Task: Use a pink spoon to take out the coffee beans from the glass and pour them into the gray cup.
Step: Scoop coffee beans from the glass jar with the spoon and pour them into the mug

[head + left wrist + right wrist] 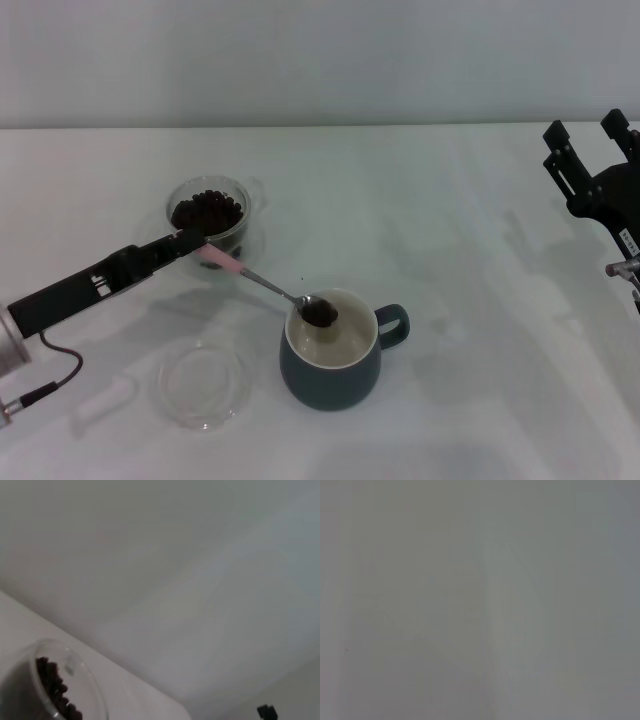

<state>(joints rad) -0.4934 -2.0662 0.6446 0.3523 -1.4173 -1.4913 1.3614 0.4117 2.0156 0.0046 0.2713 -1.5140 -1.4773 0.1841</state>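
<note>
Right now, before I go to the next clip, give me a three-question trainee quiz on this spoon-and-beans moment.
1. True or false: the spoon bowl sits over the gray cup with beans in it.
2. Which gripper holds the spoon? A) left gripper B) right gripper C) neither
3. Fill in: the flat clear dish lies on the table to the cup's ____ in the head view.

Key:
1. True. The loaded bowl is above the cup's cream inside.
2. A. The left gripper is shut on the pink handle, beside the glass; the right one is parked at the table's right edge.
3. Left.
</note>
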